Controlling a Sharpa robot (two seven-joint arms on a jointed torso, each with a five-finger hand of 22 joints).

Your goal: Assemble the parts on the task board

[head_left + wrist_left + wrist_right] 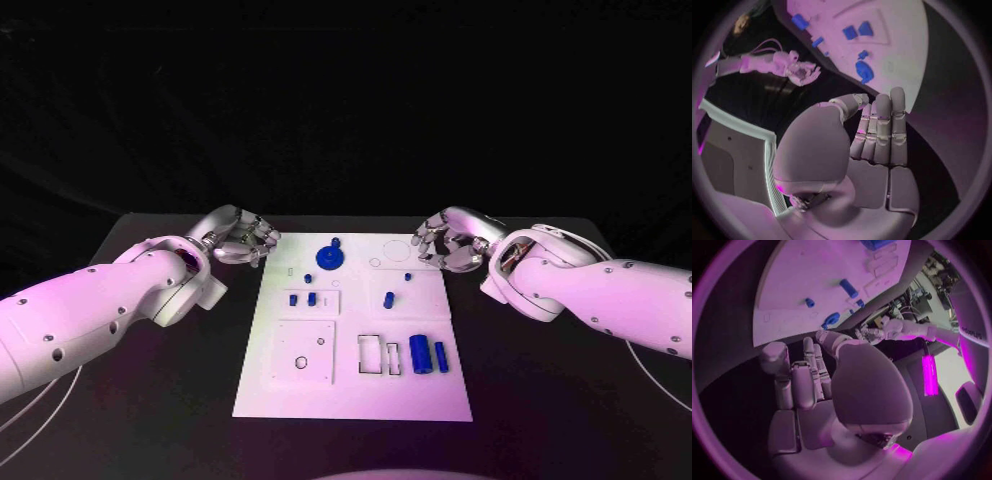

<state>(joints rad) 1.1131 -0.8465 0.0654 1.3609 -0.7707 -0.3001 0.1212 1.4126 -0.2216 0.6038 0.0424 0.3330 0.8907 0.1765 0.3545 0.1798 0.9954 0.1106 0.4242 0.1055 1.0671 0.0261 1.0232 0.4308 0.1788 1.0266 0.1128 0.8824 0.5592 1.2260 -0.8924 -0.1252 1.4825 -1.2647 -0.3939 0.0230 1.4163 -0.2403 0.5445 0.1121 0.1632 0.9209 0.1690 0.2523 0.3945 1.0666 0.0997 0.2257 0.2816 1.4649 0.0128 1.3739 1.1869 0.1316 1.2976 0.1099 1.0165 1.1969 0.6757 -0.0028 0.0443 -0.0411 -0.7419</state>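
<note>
1. Nearest the camera: the bare near end of the board (353,400), flat on the counter (173,380), probably kept free as working room.
2. Just beyond, on the board's right side: two blue cylinders (427,354) lying side by side next to a pair of rectangular slots (378,354); most likely laid there within reach of the places meant for them, though which slot takes which cannot be told.
3. To the left of those: a square recess (304,350) with a small ring in it, no blue part inside.
4. Mid-board: small blue parts (302,298) in a short row, another small blue piece (389,297) to the right; loose or seated cannot be told.
5. Far end: a blue round part (330,258), seemingly standing in the board.
6. Left hand (240,238) hovering just off the board's far left corner, grasping nothing, fingers straight and close together in the wrist view (879,130); apparently parked clear of the parts.
7. Right hand (450,241) mirrored at the far right corner, likewise released and holding nothing, fingers loosely extended (807,375).
8. Judgement: assembly barely begun; both hands staged at either side so each can reach its own half.
</note>
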